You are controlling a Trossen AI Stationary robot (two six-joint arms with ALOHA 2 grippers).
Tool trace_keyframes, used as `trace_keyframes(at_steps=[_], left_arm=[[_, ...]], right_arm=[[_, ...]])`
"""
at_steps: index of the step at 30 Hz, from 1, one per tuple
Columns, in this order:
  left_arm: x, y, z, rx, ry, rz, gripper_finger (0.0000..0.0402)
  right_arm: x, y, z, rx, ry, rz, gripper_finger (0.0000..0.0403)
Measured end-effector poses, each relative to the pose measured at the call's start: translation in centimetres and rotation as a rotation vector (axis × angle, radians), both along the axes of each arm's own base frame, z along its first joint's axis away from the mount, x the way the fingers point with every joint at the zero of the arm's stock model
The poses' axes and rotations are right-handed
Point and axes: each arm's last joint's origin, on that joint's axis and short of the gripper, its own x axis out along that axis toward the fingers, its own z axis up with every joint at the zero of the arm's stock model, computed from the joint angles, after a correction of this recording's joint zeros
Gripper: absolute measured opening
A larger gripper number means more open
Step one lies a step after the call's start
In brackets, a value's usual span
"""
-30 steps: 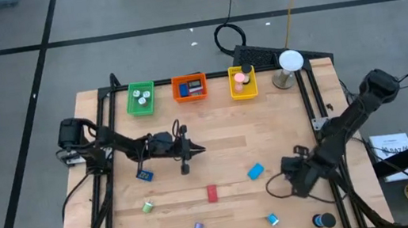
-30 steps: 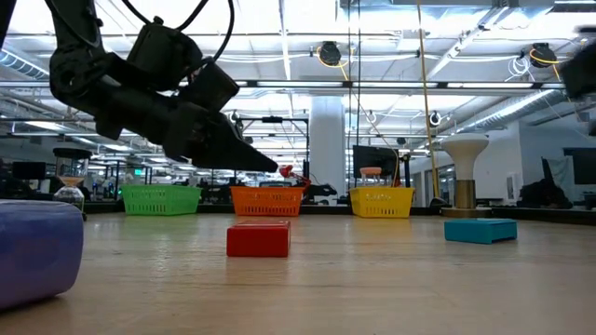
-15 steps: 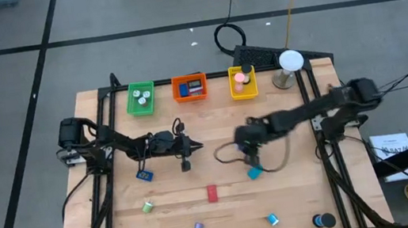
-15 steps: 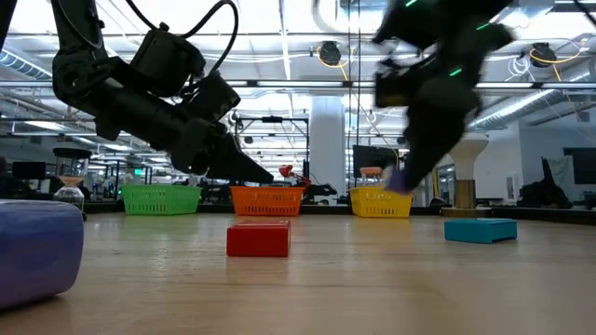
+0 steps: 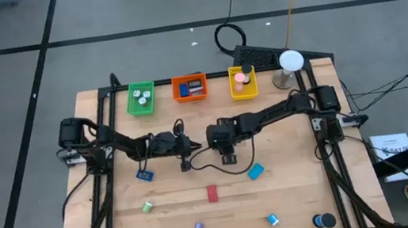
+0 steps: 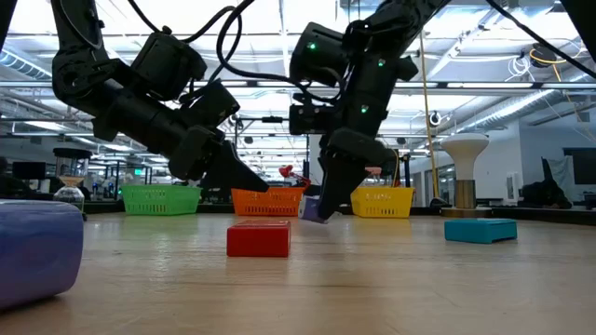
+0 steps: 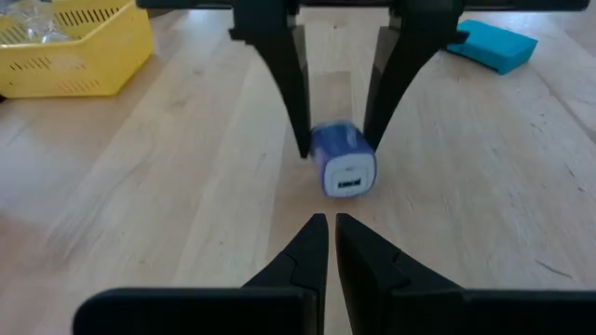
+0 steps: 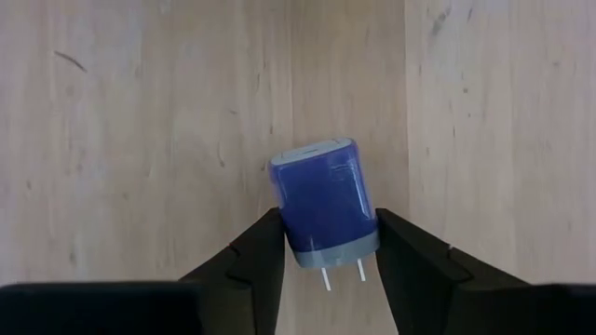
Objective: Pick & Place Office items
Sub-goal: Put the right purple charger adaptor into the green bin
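My right gripper (image 5: 228, 157) hangs over the middle of the table, fingers down, shut on a small blue wall charger (image 8: 323, 200) with two prongs. The left wrist view shows the charger (image 7: 342, 163) between those fingers, its USB port facing my left gripper. My left gripper (image 7: 329, 221) lies level just to the charger's left, shut and empty, pointing at it. Other small pieces lie on the wood: a blue block (image 5: 255, 171), a red block (image 5: 212, 193), a green roll (image 5: 147, 207), and more near the front edge. My right gripper pinches the blue charger between its two fingers, on the opposite side faces of the body near the pronged end (image 8: 358, 237). The fingers (image 7: 291, 93) come from above, pointing down, across the charger. It sits tilted just at table height (image 6: 313, 208); whether it touches the wood I cannot tell.
Green (image 5: 141, 97), orange (image 5: 190, 87) and yellow (image 5: 242, 82) trays line the far edge, each with items inside. A white ball on a stand (image 5: 289, 62) stands at the far right. A small blue piece (image 5: 145, 174) lies near the left arm; a black roll (image 5: 324, 220) at the near right corner.
My right arm has swept from the table's near right corner toward the middle, past the blue block, and come down just right of my left gripper, carrying the blue charger. The left arm has hardly moved.
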Motion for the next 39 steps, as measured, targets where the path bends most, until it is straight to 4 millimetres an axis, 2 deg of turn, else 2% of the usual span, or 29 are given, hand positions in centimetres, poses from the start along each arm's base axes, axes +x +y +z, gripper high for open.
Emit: trace_keyframes(at_steps=[4,13,16,19,24,27,30,35,39], left_arm=[[0.0,-0.3,0.0,0.002,0.003,-0.011,0.0033],[0.0,-0.5,0.0,0.002,0.002,-0.017,0.0033],[0.0,-0.5,0.0,-0.01,0.0,-0.012,0.0033],[0.0,-0.5,0.0,-0.051,-0.004,0.006,0.0033],[0.6,-0.8,0.5,-0.117,-0.032,0.024,0.0041],[1.1,-1.3,0.9,-0.137,-0.051,0.032,0.0069],[1.6,-1.8,1.2,-0.135,-0.04,0.073,0.0114],[3.2,-2.3,1.3,-0.142,-0.016,0.149,0.0209],[5.1,-2.3,0.1,-0.132,0.031,0.158,0.0275]], right_arm=[[0.1,0.1,0.0,-0.002,-0.012,0.003,0.0153],[0.5,0.2,0.3,-0.012,-0.061,0.02,0.0228],[0.2,0.3,1.1,-0.015,-0.061,0.027,0.0243],[-0.6,0.7,3.2,-0.012,-0.083,0.014,0.0239],[-3.3,2.0,5.1,-0.088,-0.192,0.002,0.0189],[-5.5,2.4,4.9,-0.062,-0.311,-0.018,0.0156],[-7.7,2.4,3.9,-0.026,-0.416,-0.059,0.0137],[-10.9,2.0,2.2,0.017,-0.563,-0.104,0.0131],[-12.5,1.8,1.6,0.035,-0.649,-0.123,0.0132]])
